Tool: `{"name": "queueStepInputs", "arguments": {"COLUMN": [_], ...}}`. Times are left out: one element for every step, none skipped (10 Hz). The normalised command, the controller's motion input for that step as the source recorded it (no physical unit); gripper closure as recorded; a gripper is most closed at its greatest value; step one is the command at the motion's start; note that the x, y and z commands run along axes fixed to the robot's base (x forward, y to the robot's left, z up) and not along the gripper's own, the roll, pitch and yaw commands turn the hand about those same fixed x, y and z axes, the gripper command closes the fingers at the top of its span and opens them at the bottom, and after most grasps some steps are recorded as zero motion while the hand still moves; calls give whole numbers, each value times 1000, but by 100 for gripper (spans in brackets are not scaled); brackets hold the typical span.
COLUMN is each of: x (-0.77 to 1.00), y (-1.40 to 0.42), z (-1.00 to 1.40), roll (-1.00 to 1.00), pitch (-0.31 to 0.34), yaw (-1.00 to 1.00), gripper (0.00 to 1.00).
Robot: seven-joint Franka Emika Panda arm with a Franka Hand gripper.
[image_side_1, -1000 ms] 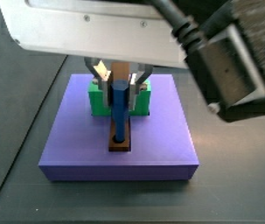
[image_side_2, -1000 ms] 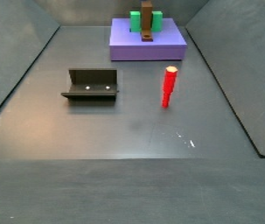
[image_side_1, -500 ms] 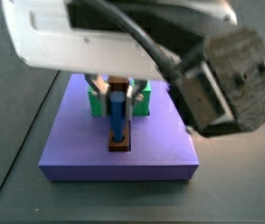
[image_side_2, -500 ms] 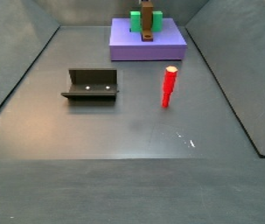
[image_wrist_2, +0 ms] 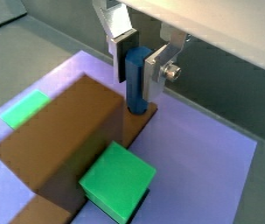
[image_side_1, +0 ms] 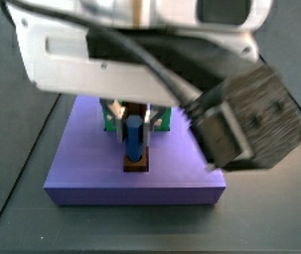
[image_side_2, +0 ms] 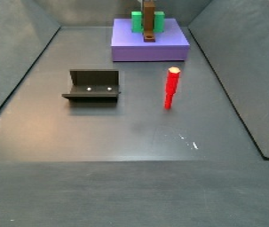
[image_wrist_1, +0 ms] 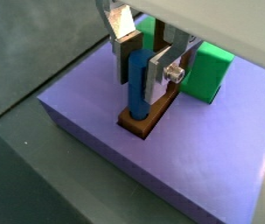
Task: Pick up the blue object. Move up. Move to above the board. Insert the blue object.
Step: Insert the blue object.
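Observation:
The blue object [image_wrist_1: 135, 103] is a slim peg standing upright with its lower end in the hole of the brown board [image_wrist_1: 149, 128]. My gripper [image_wrist_1: 139, 87] is shut on its upper part, one silver finger on each side. Both wrist views show this, with the peg [image_wrist_2: 135, 92] meeting the board's end [image_wrist_2: 139, 124]. In a side view the peg [image_side_1: 134, 141] rises from the board [image_side_1: 137, 166] below the gripper [image_side_1: 133, 109]. The far side view shows the board [image_side_2: 150, 28] small, and neither gripper nor peg can be made out there.
The board lies on a large purple slab [image_side_1: 139, 187], with two green blocks [image_side_1: 110, 119], one on each side of its middle. A red stick [image_side_2: 171, 87] stands on the grey floor. The fixture [image_side_2: 92, 86] sits to its left. The arm's bulky body fills much of one side view.
The gripper has come lower with the peg, so less blue shows above the board. The arm's body now covers more of the side view.

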Motion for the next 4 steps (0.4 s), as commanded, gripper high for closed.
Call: {"name": "queueStepInputs", "arguments": {"x": [-66,114,0,0], "y": [-163,-191,0,0], "z": [-23,-620,0,0], "roll": [0,49,0,0], "pitch": [1,0,6,0], "yaw": [0,0,0,0], "gripper": [100,100,100,100]}}
